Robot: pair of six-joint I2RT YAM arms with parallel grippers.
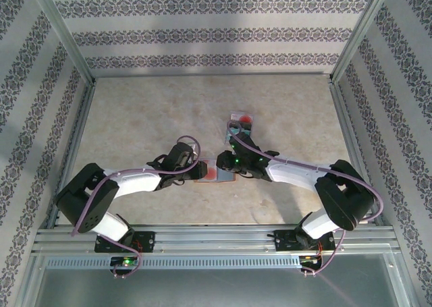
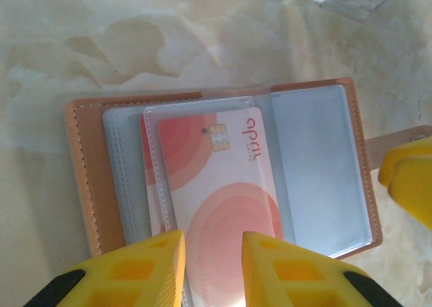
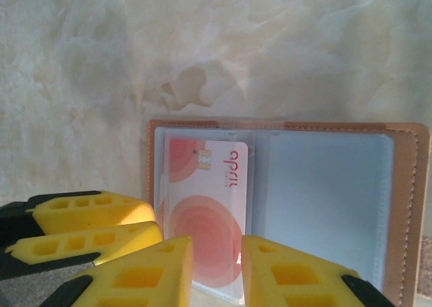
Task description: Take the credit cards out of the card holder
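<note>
White-and-black arms (image 1: 135, 181), purple cables (image 1: 294, 162), yellow slotted fingers (image 2: 138, 270)

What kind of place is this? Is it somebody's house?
Probably a robot test booth, not a house: a left arm and right arm bolted to metal rails, with patterned wall panels boxing in one marbled table.

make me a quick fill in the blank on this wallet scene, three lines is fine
1. The card holder lies ___ on the table.
2. The word printed on the front card is ___.
3. The left claw has ___ fingers.

Missing words: open; april; yellow
</note>
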